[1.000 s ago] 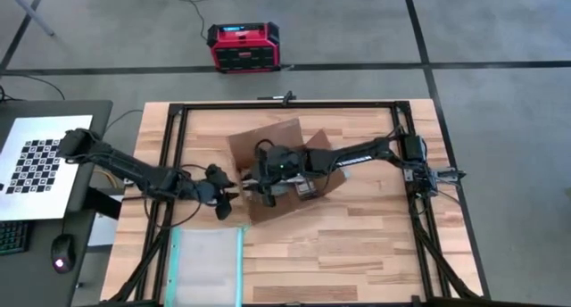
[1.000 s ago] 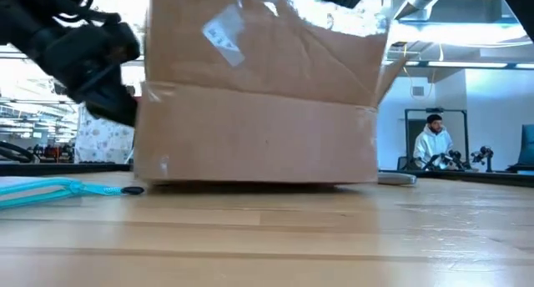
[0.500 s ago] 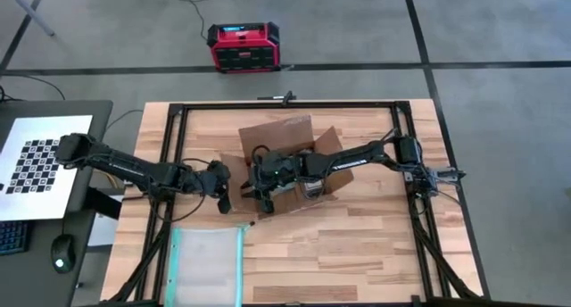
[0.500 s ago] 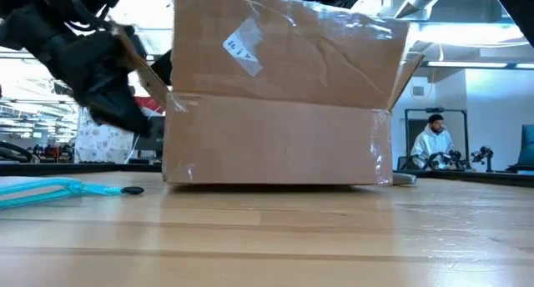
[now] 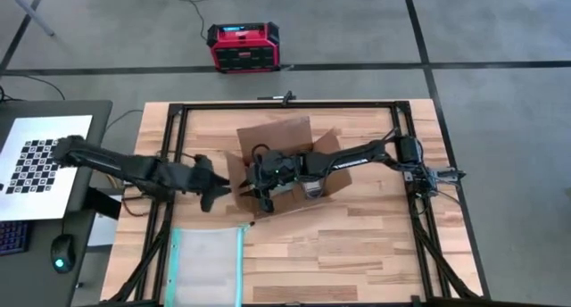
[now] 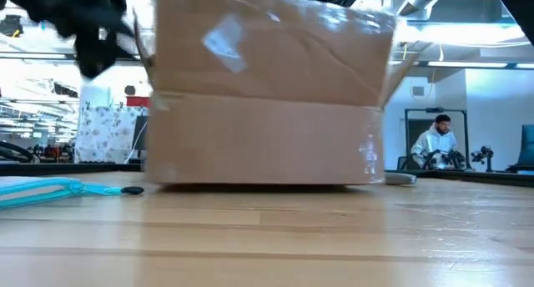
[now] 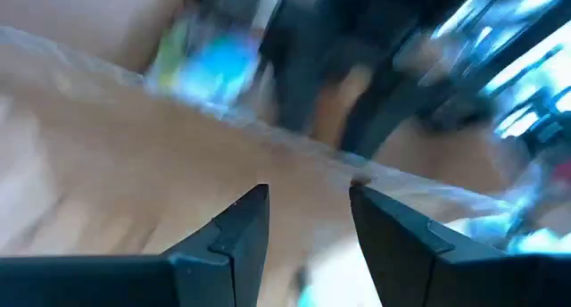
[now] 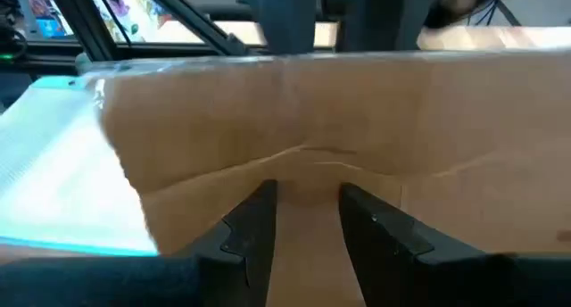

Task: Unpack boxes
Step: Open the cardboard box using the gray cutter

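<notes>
Closest to me, at table height, the teal-edged pouch lies flat on the wooden table, and behind it the cardboard box fills most of that low view, one taped flap standing up above its front wall. That camera tells nothing of the inside. The overhead one does: the box sits mid-table with its flaps spread, and the right arm reaches across and down into it, so the right gripper is at the box's near-left part, dark against the cardboard. What else lies inside I cannot make out; a grey-and-dark shape shows beside the arm, too small to name.

The right wrist camera adds what neither gives: its two fingers stand a little apart with a cardboard panel directly ahead of the jaws, a crease running across it; whether they touch it I cannot tell.

The left gripper hangs just outside the box's left side, near but apart. Its own camera is blurred, yet shows the fingers spread with nothing between them, and beyond the jaws a brown, tape-shiny surface.

Farther off, past the table, a red and black case sits on the floor, and the low view catches a person in the room behind.
</notes>
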